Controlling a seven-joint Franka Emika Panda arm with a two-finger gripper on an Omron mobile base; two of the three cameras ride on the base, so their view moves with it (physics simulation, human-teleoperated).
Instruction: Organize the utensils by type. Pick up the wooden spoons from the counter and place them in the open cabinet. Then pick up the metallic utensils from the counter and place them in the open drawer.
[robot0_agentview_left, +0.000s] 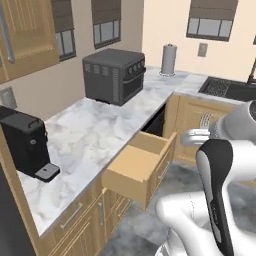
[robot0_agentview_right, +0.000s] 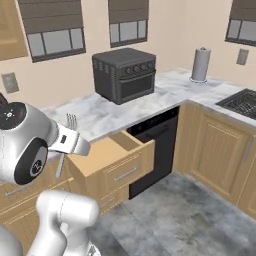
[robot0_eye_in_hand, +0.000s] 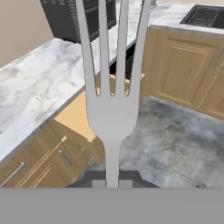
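My gripper (robot0_eye_in_hand: 112, 182) is shut on the handle of a slim silver-grey fork (robot0_eye_in_hand: 112, 105), the metallic utensil, whose tines point away from the hand. It hangs in the air beside and above the open drawer (robot0_agentview_left: 140, 165), a shallow light-wood box pulled out from under the marbled counter (robot0_agentview_left: 95, 130). From the right base view the fork (robot0_agentview_right: 71, 120) sticks up past the gripper (robot0_agentview_right: 67, 142), left of the drawer (robot0_agentview_right: 107, 150). The drawer's tan inside (robot0_eye_in_hand: 78, 114) lies below the tines. A light-wood wall cabinet (robot0_agentview_left: 27, 37) hangs at upper left. The wooden spoons are out of view.
A dark toaster oven (robot0_agentview_left: 115, 75) and a black coffee machine (robot0_agentview_left: 27, 142) stand on the counter. A paper-towel roll (robot0_agentview_left: 169, 59) and a sink (robot0_agentview_left: 230, 89) are at the far corner. A black dishwasher front (robot0_agentview_right: 155, 145) sits right of the drawer, above grey floor.
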